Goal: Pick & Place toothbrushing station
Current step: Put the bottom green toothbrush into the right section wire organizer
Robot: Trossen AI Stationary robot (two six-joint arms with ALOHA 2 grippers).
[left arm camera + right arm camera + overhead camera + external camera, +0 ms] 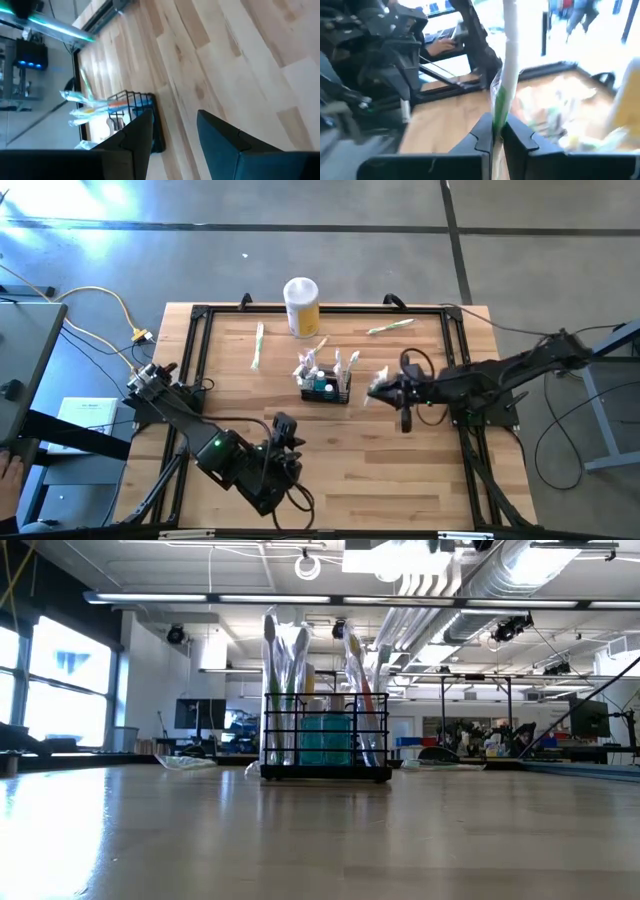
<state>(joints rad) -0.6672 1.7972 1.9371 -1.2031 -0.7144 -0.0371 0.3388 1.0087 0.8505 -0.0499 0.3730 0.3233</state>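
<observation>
Dark right pincer [381, 390] gripping wrapped toothbrush [508, 65]

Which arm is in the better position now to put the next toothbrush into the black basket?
Right. The right gripper is shut on a wrapped toothbrush and hangs beside the toothbrushing station. The left gripper is open, empty and farther away.

We are in a lab or workshop hall. Beyond the wooden table [320, 830], the low view shows exposed silver ventilation ducts [520, 565] and strip lights on an open ceiling, a large window [60, 680], and benches crowded with monitors [590, 718] and equipment. From above we see a bare concrete floor [300, 250] with loose cables [100, 300].
</observation>
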